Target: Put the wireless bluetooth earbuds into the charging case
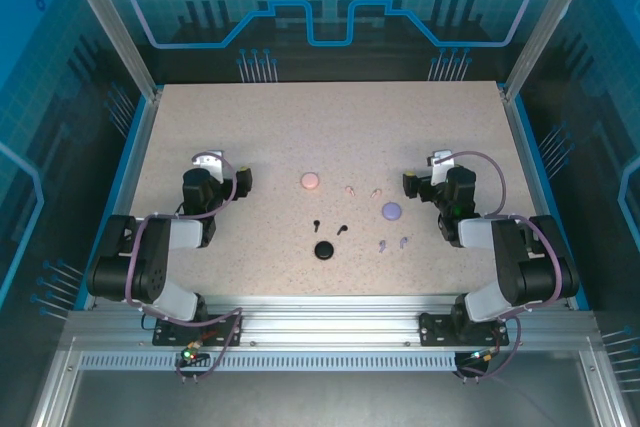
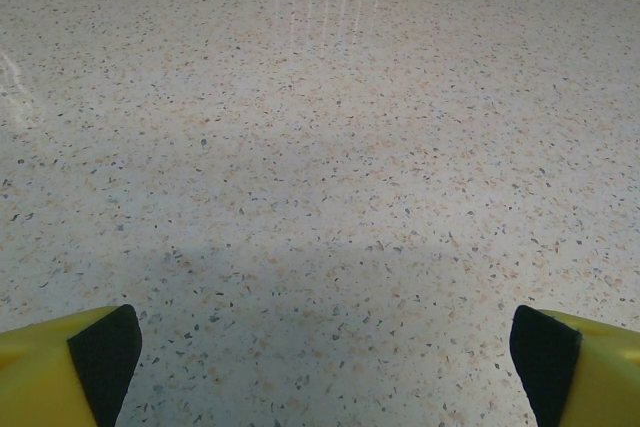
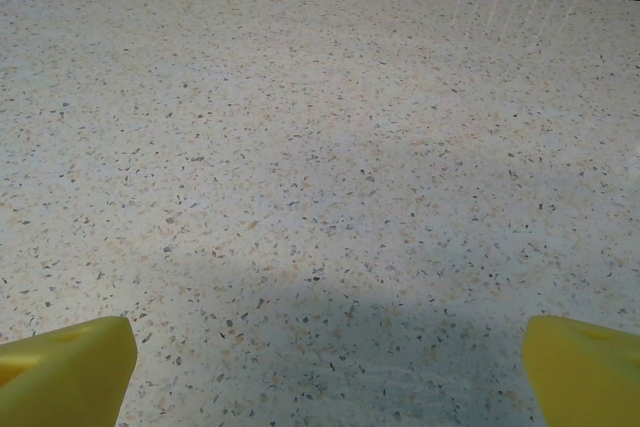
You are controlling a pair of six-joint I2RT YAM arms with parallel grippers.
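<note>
Three round charging cases lie mid-table: pink (image 1: 310,180), lilac (image 1: 391,211) and black (image 1: 323,250). The tiny earbuds lie loose beside them: two pale pink (image 1: 349,189) (image 1: 375,192), two black (image 1: 316,224) (image 1: 342,229), two lilac (image 1: 383,244) (image 1: 403,241). My left gripper (image 1: 243,179) hovers at the left, well clear of the pink case. My right gripper (image 1: 411,184) sits just right of the lilac case. In the wrist views the left gripper (image 2: 325,357) and right gripper (image 3: 330,367) stand open, yellow fingertips wide apart over bare tabletop.
The speckled beige table (image 1: 330,117) is walled by blue panels and metal posts at the back and sides. Both arm bases sit on the metal rail (image 1: 320,312) at the near edge.
</note>
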